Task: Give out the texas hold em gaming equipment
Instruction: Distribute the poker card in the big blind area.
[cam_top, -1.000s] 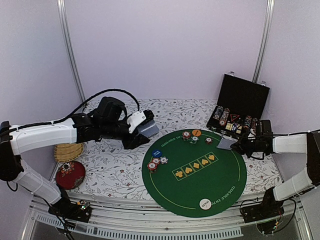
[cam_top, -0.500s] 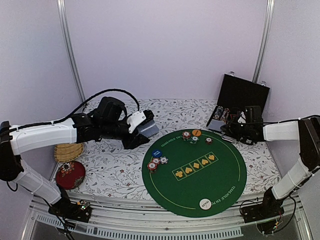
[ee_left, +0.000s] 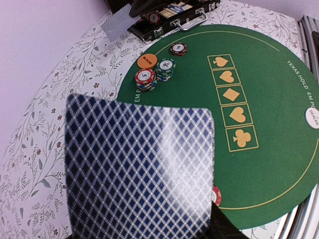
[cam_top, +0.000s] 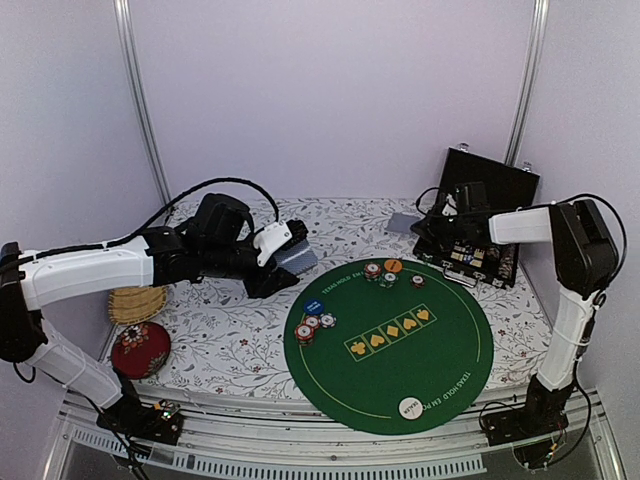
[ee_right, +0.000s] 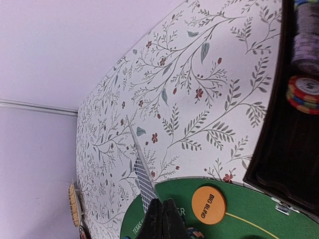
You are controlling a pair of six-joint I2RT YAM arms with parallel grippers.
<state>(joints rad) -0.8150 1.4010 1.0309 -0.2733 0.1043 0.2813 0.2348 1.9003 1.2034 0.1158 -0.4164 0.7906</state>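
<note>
playing cards are in both hands, a deck in the left and one card in the right. the left hand [cam_top: 284, 255] is part open around the deck. it holds the deck up in the air over the flowery bench [cam_top: 230, 330], just beside the left edge of the green mat [cam_top: 400, 370]. in the left wrist view this deck fills the near part. its blue criss-cross back faces the camera and the fingers are hidden behind it. the right hand [ee_right: 162, 219] is squeezed shut on the right card [ee_right: 143, 185], which sticks out past the fingertips. from the wrist that card is seen almost edge-on. from above it hangs over the bench past the far rim of the mat, just left of the open black case [cam_top: 510, 195]. on the mat, an orange disc [ee_right: 208, 204] lies near the right hand, with chip stacks [ee_left: 145, 78] beside it. a blue disc [cam_top: 314, 306] and more chips [cam_top: 305, 330] sit at the mat's left side. a white disc [cam_top: 410, 407] sits at its near edge.
</note>
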